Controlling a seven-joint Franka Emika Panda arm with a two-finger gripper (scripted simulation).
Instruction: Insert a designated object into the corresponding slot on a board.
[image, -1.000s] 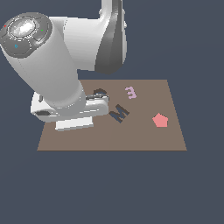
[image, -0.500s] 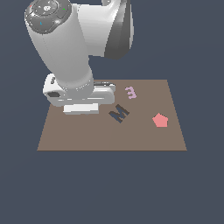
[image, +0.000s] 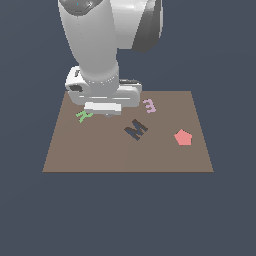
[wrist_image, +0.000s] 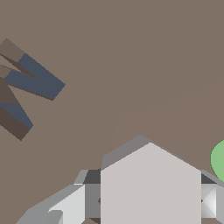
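Note:
The light grey hexagonal block (wrist_image: 148, 179) sits between my gripper's (wrist_image: 148, 202) fingers (wrist_image: 72, 203), which are shut on its two sides. It hangs above the brown board (wrist_image: 144, 52). In the exterior view my gripper (image: 102, 108) hovers over the board's (image: 125, 155) far part, towards the exterior view's left. The block is visible there under the hand. The hexagon slot is hidden in both views.
A dark M-shaped recess (image: 136, 129) (wrist_image: 24, 89) lies mid-board. On the board, a red pentagon (image: 183, 137) lies towards the exterior view's right and a pink letter (image: 149, 105) towards the far edge. A green letter (image: 84, 116) (wrist_image: 218, 159) lies right beside the gripper.
The arm has moved towards the exterior view's right and the board's far edge, with the gripper still shut. The green letter has come into sight beside the hand.

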